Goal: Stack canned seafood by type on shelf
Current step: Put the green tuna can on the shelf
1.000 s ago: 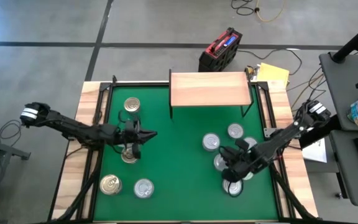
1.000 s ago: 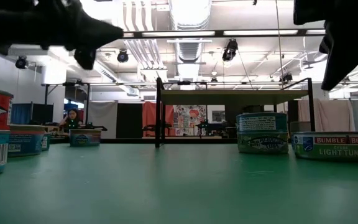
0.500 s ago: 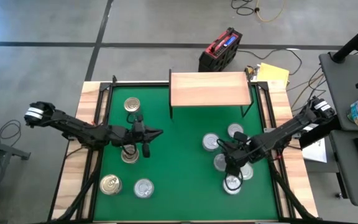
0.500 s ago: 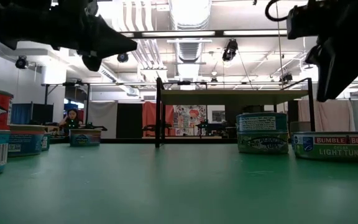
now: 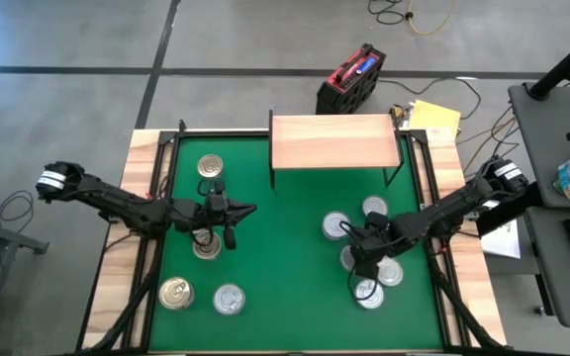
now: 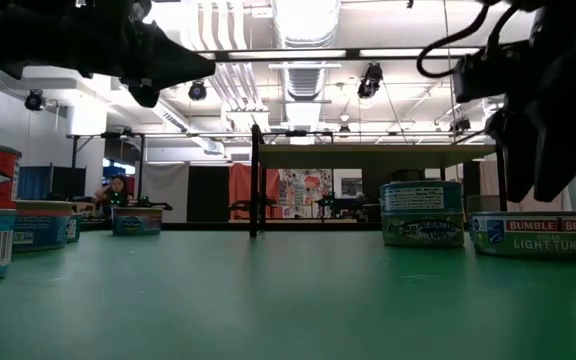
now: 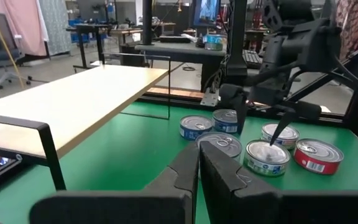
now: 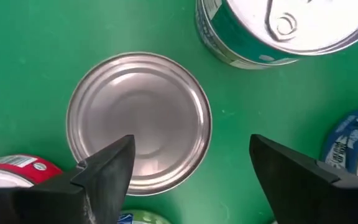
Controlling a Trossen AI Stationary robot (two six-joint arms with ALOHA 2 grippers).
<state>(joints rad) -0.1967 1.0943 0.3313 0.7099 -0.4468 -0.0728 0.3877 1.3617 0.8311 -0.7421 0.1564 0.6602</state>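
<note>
High view, shelf [image 5: 334, 141]: light-wood board on thin black legs at the far middle of the green mat [image 5: 285, 247]; nothing on top.
Cans, right cluster [image 5: 364, 247]: several silver-topped tins near the right side of the mat, close together, upright; a red-labelled tin [image 7: 319, 155] among them in the left wrist view.
Cans, left group: a gold-topped tin [image 5: 209, 166] far left, another gold-topped tin [image 5: 175, 293] near left with a silver-topped tin [image 5: 229, 298] just beside it, one more tin [image 5: 205, 247] partly under the left arm.
Right gripper [image 5: 361, 262]: above the right cluster, fingers spread wide, gripping nothing; in its wrist view a plain silver tin [image 8: 139, 121] lies between and below the fingers [image 8: 107, 171], clear of them.
Left gripper [image 5: 240, 212]: fingers pressed together, empty, raised over the left half of the mat, pointing toward the right cluster.
Beyond the table: red and black case [image 5: 351, 78] on the floor behind the shelf, yellow paper [image 5: 433, 117] at the far right corner.
</note>
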